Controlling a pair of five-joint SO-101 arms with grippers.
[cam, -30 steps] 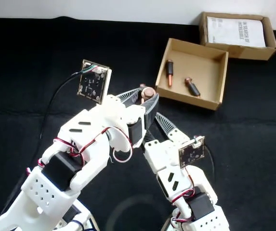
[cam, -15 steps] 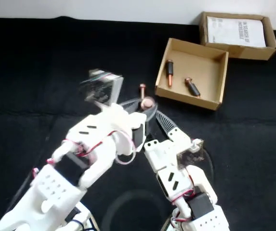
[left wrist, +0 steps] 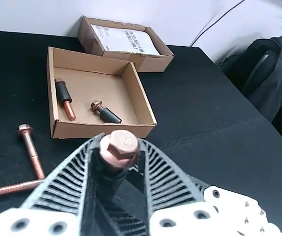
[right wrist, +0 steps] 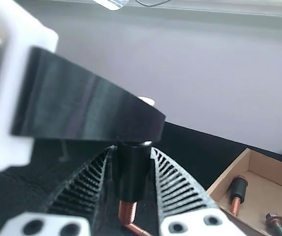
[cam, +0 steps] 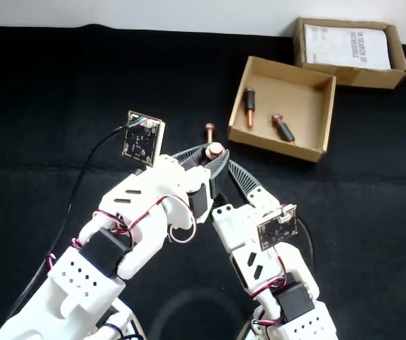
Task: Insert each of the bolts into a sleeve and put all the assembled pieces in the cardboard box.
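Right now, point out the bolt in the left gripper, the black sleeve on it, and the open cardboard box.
bolt [left wrist: 119, 147], left wrist view, on its copper hex head.
sleeve [right wrist: 131, 169], right wrist view, on its black side.
cardboard box [left wrist: 140, 98], left wrist view, on its side wall.

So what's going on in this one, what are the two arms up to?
The two arms meet over the table in front of the cardboard box. The left gripper holds a bolt near its head, and the right gripper clamps the black sleeve on it. The bolt's threaded tip pokes out of the sleeve, so this piece looks assembled. Two finished pieces lie in the box, and two loose bolts lie on the table.
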